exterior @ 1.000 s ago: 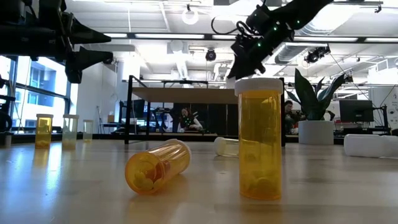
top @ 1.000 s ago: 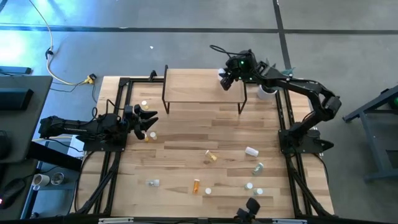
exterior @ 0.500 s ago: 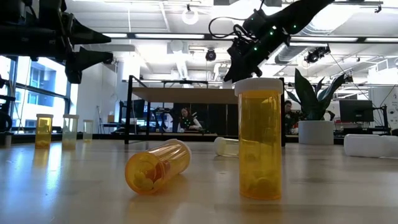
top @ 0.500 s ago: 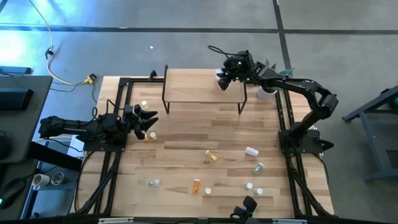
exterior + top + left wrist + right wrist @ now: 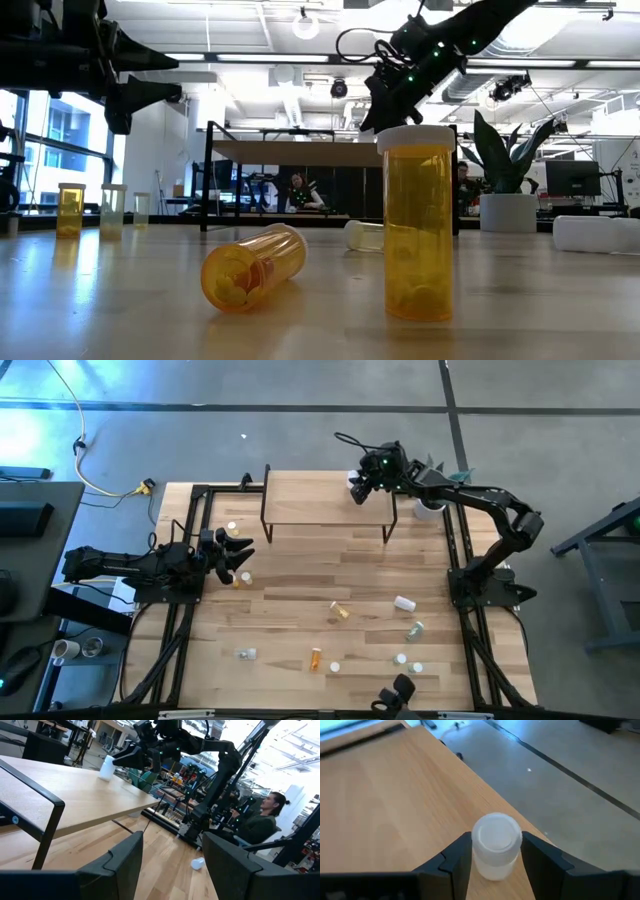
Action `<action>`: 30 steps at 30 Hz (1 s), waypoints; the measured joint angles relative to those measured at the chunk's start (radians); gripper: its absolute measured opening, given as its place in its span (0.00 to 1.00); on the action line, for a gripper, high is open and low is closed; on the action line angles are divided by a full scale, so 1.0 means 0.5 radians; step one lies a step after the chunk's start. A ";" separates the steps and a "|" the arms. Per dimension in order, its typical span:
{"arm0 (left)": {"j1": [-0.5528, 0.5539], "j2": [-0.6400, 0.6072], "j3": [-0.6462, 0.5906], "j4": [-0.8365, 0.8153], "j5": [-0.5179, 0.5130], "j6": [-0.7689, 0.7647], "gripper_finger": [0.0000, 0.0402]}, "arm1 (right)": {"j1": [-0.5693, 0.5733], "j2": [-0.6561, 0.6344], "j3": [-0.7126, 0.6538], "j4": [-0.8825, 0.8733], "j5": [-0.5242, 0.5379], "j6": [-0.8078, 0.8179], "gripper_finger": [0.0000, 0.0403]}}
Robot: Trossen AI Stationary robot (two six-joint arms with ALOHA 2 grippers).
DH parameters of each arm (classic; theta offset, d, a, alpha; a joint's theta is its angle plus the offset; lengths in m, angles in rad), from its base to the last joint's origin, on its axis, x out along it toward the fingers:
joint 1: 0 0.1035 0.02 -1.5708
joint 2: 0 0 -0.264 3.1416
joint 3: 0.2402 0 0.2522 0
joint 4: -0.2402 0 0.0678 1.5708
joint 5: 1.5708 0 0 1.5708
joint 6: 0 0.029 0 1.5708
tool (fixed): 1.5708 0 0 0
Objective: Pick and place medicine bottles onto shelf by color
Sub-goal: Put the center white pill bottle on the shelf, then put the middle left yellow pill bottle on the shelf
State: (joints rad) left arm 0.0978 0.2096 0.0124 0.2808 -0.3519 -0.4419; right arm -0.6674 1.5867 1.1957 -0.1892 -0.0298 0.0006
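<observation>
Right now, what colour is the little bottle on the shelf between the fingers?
White, cap and body alike; the right wrist view shows it best.

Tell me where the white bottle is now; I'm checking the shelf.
The white bottle stands upright on the shelf near its far right corner, between the right end effector's fingers.

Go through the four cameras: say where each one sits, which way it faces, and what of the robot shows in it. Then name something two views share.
High view: overhead, straight down; both arms, shelf.
Low view: table height, level across; yellow bottles, right pincer above.
Left wrist view: on the left arm, facing the shelf past the left pincer, open.
Right wrist view: on the right arm, down at the white bottle between its fingers.
Shared: both wrist views show that white bottle on the shelf.
</observation>
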 joint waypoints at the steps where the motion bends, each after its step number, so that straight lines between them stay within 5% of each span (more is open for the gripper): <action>1: 0.000 0.000 0.000 0.000 0.000 0.000 0.49 | 0.000 0.000 -0.001 -0.005 0.004 0.001 0.42; 22: 0.000 0.000 0.023 -0.139 -0.085 0.054 0.60 | 0.001 -0.002 0.374 -0.308 0.008 -0.012 0.47; 30: -0.001 0.017 0.235 -0.250 0.031 0.407 0.60 | 0.000 -0.005 0.500 -0.338 0.008 -0.017 0.47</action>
State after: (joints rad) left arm 0.0975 0.2181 0.1301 0.1556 -0.3366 -0.2385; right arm -0.6674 1.5845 1.4458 -0.3580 -0.0257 -0.0078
